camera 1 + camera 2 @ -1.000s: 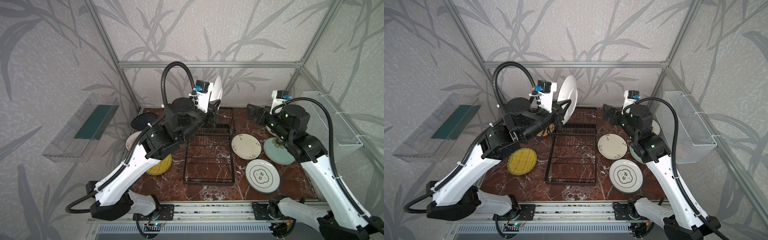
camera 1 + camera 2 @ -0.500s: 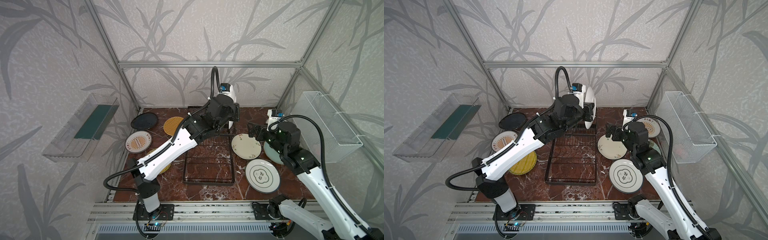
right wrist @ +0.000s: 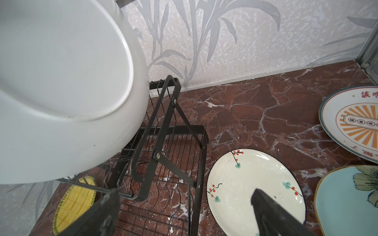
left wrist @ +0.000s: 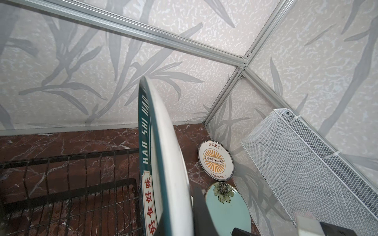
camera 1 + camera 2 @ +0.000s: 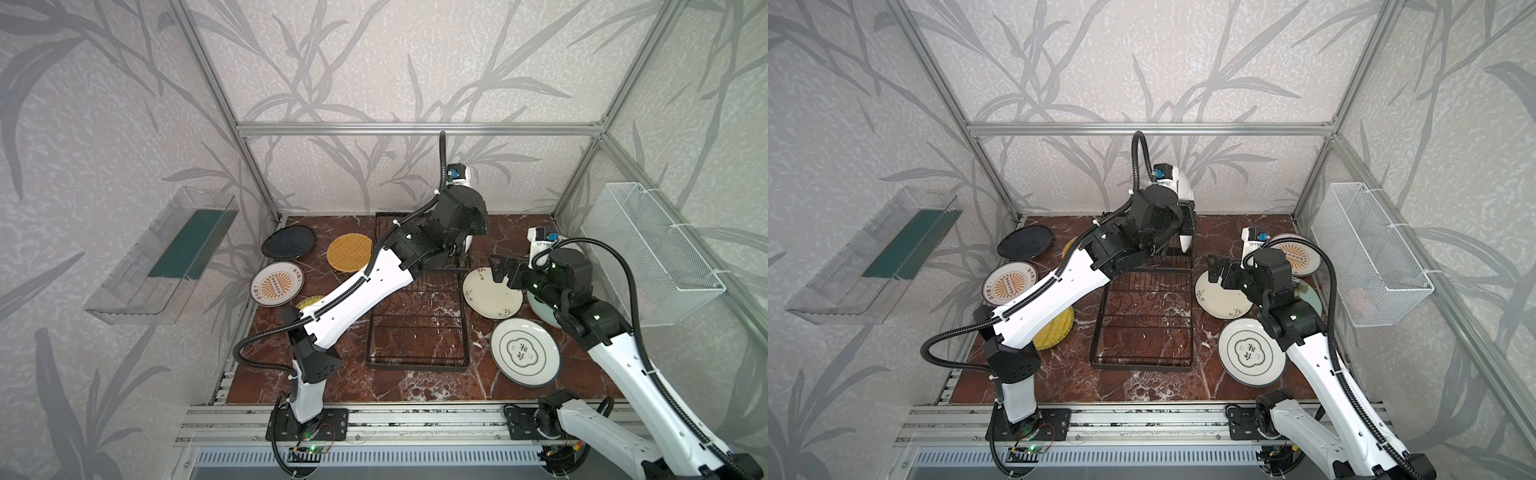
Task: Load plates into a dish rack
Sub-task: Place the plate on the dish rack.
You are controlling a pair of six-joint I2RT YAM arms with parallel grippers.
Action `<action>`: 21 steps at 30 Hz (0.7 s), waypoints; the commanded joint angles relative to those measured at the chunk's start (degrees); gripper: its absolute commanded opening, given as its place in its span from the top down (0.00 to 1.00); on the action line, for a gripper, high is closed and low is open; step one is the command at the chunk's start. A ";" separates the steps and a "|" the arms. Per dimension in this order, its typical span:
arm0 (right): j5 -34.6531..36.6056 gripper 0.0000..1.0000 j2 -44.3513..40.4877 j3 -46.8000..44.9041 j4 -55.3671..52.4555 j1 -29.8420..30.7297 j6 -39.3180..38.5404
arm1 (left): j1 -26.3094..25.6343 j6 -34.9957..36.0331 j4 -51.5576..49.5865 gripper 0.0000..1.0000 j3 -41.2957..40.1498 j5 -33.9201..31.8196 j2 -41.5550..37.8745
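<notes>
Plates at left lie flat on the table [image 5: 415,386] — black plate [image 5: 289,248], sunburst plate [image 5: 276,284], woven plate [image 5: 349,252] — none racked. Centre: left gripper [image 5: 1187,222] pinched shut on the rim of the lettered plate [image 4: 166,155], held on edge over the raised slotted end of the dish rack [image 5: 417,365]; contact with the wires unclear. Best done, I judge, by lining the edge with one gap, lowering straight, releasing only once the rim sits. Right: right gripper [image 5: 503,270] spread wide, empty, hovering above the cream plate [image 5: 492,296].

Plate [image 3: 61,81] glossy, probably ceramic; rack [image 3: 157,132] matt black wire.
</notes>
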 commanded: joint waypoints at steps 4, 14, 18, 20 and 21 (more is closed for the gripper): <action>-2.61 0.01 -1.18 -0.45 0.36 -1.51 0.68 | 0.16 -1.53 -1.32 1.00 3.83 -4.27 2.36; -4.75 0.01 -0.46 -0.43 0.48 -2.79 1.11 | 0.16 -2.82 -1.93 1.00 3.46 -5.10 4.35; -5.04 0.01 -0.29 -0.59 0.52 -2.97 1.30 | 0.16 -3.45 -2.10 1.00 3.30 -4.74 4.64; -5.04 0.01 -0.21 -0.62 0.69 -3.12 1.31 | 0.16 -3.35 -2.44 1.00 3.21 -5.20 4.74; -4.96 0.01 -0.20 -0.64 0.69 -3.14 1.30 | 0.16 -3.17 -2.65 1.00 3.21 -5.28 4.88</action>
